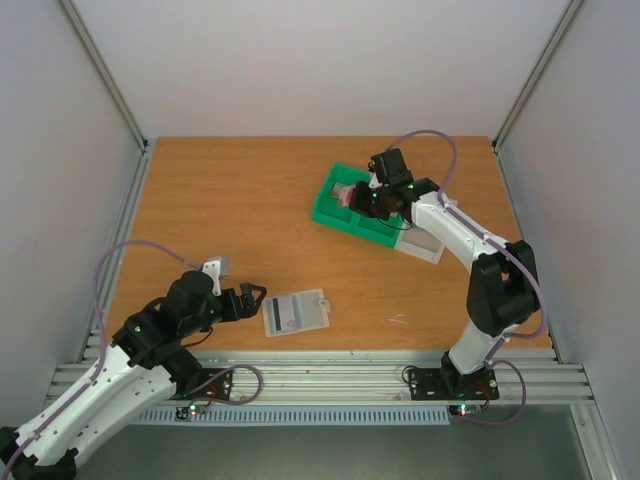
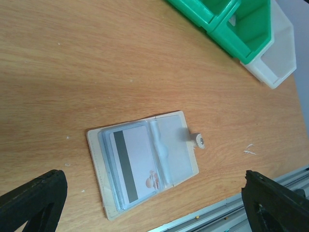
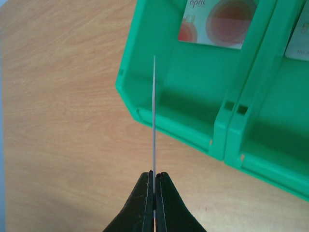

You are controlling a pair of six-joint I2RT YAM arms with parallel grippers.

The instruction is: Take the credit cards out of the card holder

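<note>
The right claw (image 3: 154,177), clenched on an edge-on credit card (image 3: 154,116) at the green tray's (image 3: 166,123) corner, should clear the rim before releasing; the left claw (image 1: 252,300) gapes beside the open card holder (image 2: 177,153) on the counter (image 2: 96,58), striped card (image 2: 135,162) inside.

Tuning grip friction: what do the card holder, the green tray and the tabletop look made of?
Card holder: beige rim, matte, leather-like or plastic, can't tell; clear glossy plastic sleeves, the striped card shows through. Green tray: moulded hard plastic, slight sheen, ribbed divider. Tabletop: wood-grain, likely laminate, satin.
</note>
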